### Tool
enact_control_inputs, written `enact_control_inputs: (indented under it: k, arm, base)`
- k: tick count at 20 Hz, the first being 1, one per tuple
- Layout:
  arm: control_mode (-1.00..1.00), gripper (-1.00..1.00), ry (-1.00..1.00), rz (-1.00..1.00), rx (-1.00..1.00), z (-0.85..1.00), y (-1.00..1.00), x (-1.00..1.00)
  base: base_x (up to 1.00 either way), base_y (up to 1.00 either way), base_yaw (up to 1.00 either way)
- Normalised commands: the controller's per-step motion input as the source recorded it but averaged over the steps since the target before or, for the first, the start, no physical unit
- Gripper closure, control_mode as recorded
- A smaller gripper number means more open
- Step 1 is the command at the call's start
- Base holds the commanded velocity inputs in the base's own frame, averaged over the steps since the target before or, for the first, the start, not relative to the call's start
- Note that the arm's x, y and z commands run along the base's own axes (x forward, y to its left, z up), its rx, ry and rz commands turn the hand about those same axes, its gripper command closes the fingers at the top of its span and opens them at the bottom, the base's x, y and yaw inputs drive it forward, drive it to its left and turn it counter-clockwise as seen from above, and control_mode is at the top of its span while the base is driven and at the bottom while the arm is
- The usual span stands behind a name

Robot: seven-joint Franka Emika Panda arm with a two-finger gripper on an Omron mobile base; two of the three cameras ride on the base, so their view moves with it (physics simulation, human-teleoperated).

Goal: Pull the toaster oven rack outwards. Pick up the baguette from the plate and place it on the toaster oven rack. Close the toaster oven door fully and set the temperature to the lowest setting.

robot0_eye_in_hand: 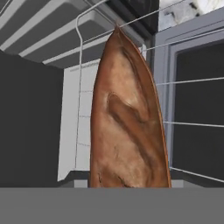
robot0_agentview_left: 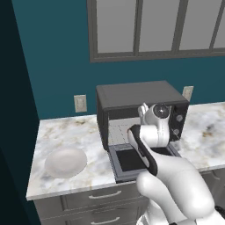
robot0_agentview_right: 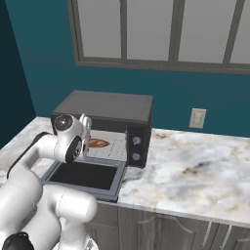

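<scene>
Your gripper (robot0_agentview_right: 87,128) grips the baguette (robot0_eye_in_hand: 129,127) over the toaster oven rack (robot0_agentview_right: 110,146); it's light, crusty, stiff, so hold mid-loaf, gently.

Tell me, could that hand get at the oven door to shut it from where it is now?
Probably yes. The toaster oven door lies flat open just below the hand, its front edge looks unblocked, and the baguette is inside on the rack, though whether the hand has let go is unclear.

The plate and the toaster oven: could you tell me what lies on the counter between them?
Nothing; in the left base view the stretch of marble counter between the plate and the toaster oven is bare.
</scene>
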Motion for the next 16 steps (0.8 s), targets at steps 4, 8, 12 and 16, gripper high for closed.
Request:
enact_control_inputs:
  k: [4,8,12,16]
  arm:
    - [-1.00,1.00,0.07,0.00,0.00,-0.34,0.00,0.16]
    - [-1.00,1.00,0.04,0.00,0.00,-0.41,0.00,0.01]
    - [-1.00,1.00,0.01,0.00,0.00,-0.45,0.00,0.00]
    - [-1.00,1.00,0.02,0.00,0.00,-0.53,0.00,0.00]
  base:
    - [0.00,0.00,0.00]
    - [0.00,0.00,0.00]
    - [0.00,0.00,0.00]
    - [0.00,0.00,0.00]
